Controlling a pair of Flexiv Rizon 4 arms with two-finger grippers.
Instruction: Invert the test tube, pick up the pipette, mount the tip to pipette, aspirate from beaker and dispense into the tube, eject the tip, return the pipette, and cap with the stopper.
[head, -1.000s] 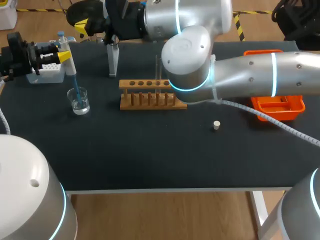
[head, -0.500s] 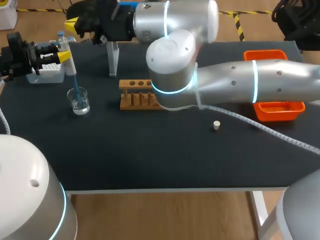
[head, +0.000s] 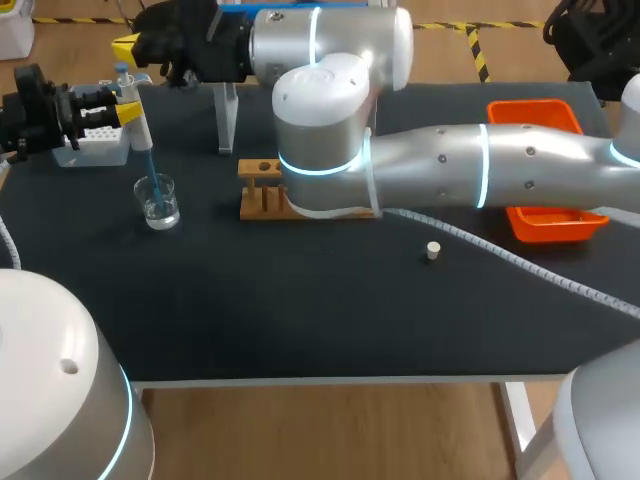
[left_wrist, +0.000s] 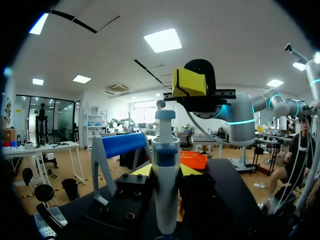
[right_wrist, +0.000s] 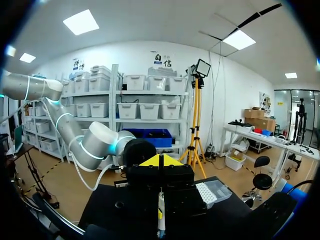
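Observation:
My left gripper (head: 128, 112) is shut on the white pipette (head: 137, 125) and holds it upright at the table's far left. The pipette's blue tip (head: 152, 172) dips into the glass beaker (head: 158, 201). In the left wrist view the pipette (left_wrist: 165, 150) stands between my left gripper's (left_wrist: 164, 172) fingers. My right arm reaches across from the right. Its shut gripper (head: 127, 46) hovers just above the pipette's plunger, and its yellow tip (left_wrist: 189, 82) shows over it. The wooden rack (head: 259, 190) is half covered by the right arm. The test tube is hidden. The stopper (head: 432, 250) lies right of the middle.
A tip box (head: 96, 142) sits behind the beaker at the far left. The pipette stand (head: 228, 115) rises behind the rack. An orange tray (head: 548, 218) lies at the right, partly under my right arm.
My right arm has swung left, carrying its gripper from over the stand to above the pipette's top and covering more of the rack. The left arm and pipette have not moved.

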